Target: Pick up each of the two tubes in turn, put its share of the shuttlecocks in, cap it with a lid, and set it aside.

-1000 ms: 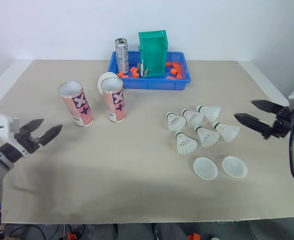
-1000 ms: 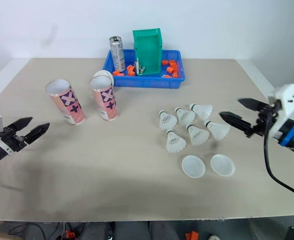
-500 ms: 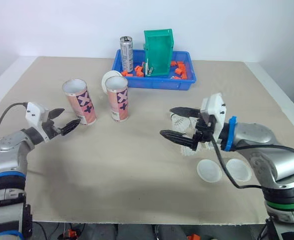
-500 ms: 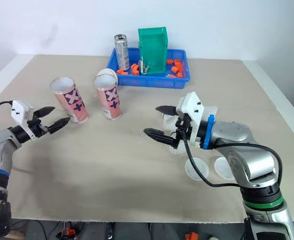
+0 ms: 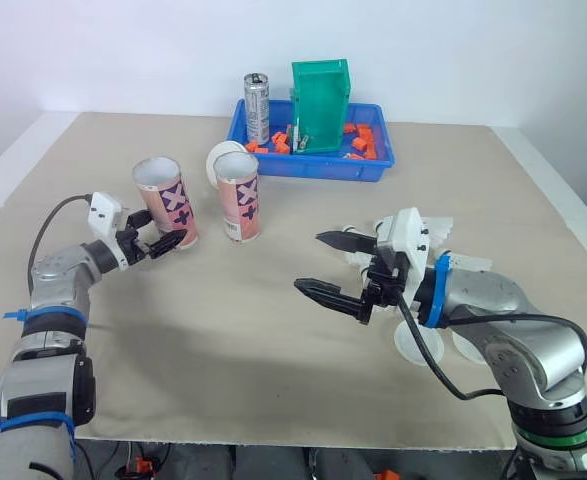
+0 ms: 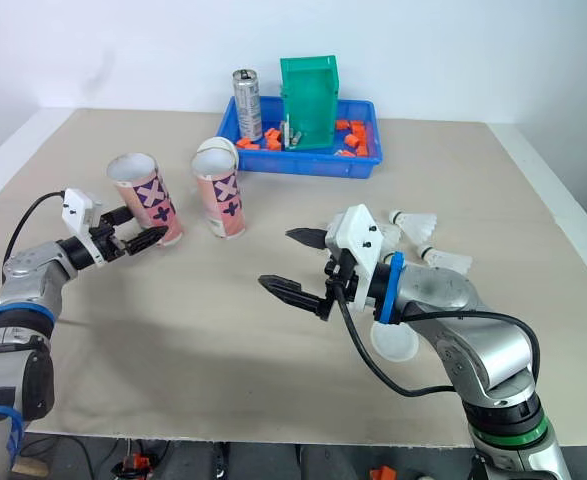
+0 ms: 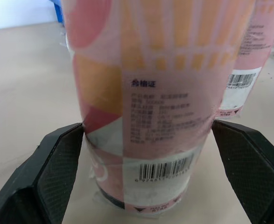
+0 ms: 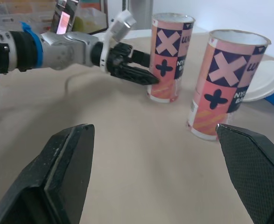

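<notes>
Two pink tubes with cross marks stand open-topped at the table's left. My left gripper (image 5: 170, 244) is at the base of the left tube (image 5: 166, 200). It is open, with one finger (image 7: 52, 172) on each side of that tube (image 7: 141, 102), right at its wall. The second tube (image 5: 237, 197) stands just to the right. A white lid (image 5: 220, 160) leans behind it. My right gripper (image 5: 308, 261) hovers open and empty over the table's middle. White shuttlecocks (image 6: 413, 220) lie behind the right arm, which partly hides them. A flat lid (image 6: 393, 340) shows under that arm.
At the back stands a blue tray (image 5: 378, 160) of orange bits, holding a green bin (image 5: 321, 92) and a metal can (image 5: 257, 108). Bare tabletop lies between the tubes and my right gripper.
My left gripper has advanced to the left tube and now straddles its base. My right gripper has swung left from the shuttlecocks toward the table's middle. The camera has shifted too.
</notes>
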